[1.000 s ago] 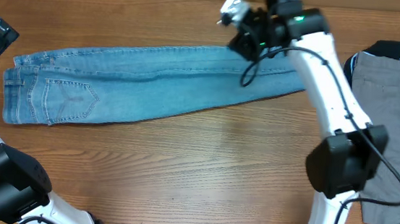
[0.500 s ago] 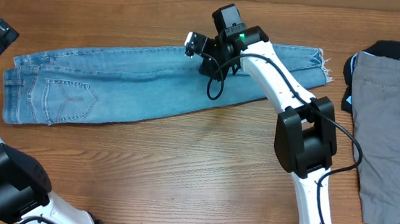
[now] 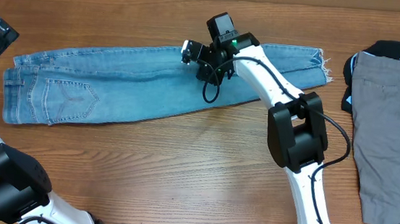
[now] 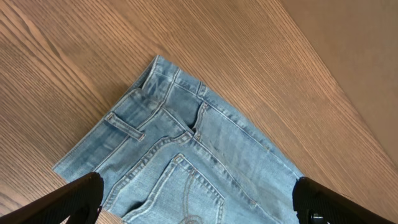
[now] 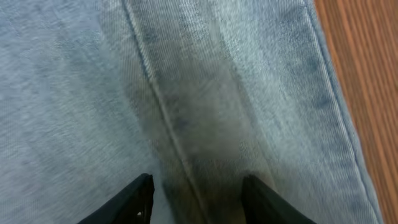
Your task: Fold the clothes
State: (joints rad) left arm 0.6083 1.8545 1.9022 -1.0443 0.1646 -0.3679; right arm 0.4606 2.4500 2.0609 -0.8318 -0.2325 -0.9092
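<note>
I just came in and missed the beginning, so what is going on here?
Two robot arms are working on folding clothes. The right gripper is low over the leg of the jeans, jaws open, gripping nothing. The left gripper hovers open above the waistband. The jeans lie stretched out flat; grey trousers wait aside.
</note>
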